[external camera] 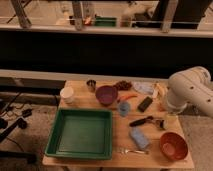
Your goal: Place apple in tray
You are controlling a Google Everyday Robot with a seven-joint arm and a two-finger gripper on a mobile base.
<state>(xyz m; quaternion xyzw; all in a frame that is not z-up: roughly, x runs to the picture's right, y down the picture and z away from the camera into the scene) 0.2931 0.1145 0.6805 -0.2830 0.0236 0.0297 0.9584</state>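
The green tray (56, 134) lies on the front left of the wooden table, with nothing inside it. A small orange-yellow round shape by the table's right edge looks like the apple (162, 105); the arm partly hides it. My white arm reaches in from the right and bends down over that edge. The gripper (167, 119) hangs just in front of the apple, above the table, open and holding nothing that I can see. The tray is far to its left.
A purple bowl (106, 94), blue cup (124, 108), carrot (129, 96) and black block (145, 104) stand between gripper and tray. An orange-red bowl (173, 145), blue sponge (139, 138), fork (131, 150) and black-handled tool (142, 121) lie in front. White cup (66, 94) and metal cup (91, 85) stand at the back left.
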